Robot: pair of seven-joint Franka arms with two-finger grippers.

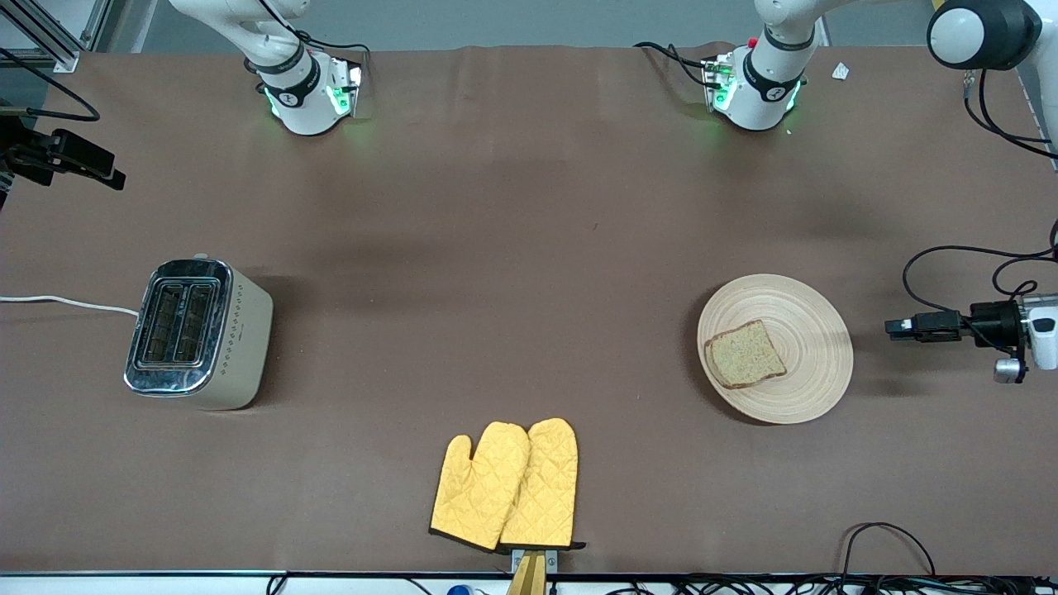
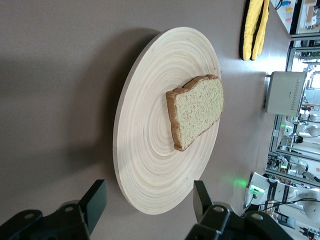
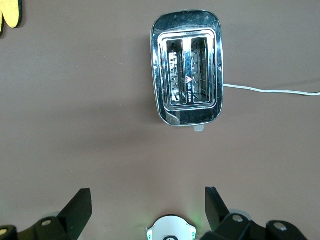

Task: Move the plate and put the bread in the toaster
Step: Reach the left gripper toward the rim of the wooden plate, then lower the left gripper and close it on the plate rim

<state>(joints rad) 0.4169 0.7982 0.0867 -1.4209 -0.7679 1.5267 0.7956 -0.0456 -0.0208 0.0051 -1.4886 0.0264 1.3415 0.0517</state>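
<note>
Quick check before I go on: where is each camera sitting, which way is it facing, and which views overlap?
Front view: high across the table, facing both bases; left gripper beside the plate.
Left wrist view: low, along the table at plate and bread; own fingers show.
Right wrist view: straight down on toaster; own fingers show.
Shared: toaster and oven mitts appear in all three.

Even, diffuse overhead lighting is observed throughout; exposure is adequate. Soft shadows are cast on the brown table [image 1: 529, 273] beside the toaster [image 1: 198, 335] and under the plate [image 1: 793, 388]. Glare is noted on the chrome top beneath the right gripper [image 3: 145, 210]. Green indicator glow is recorded at both arm bases.
</note>
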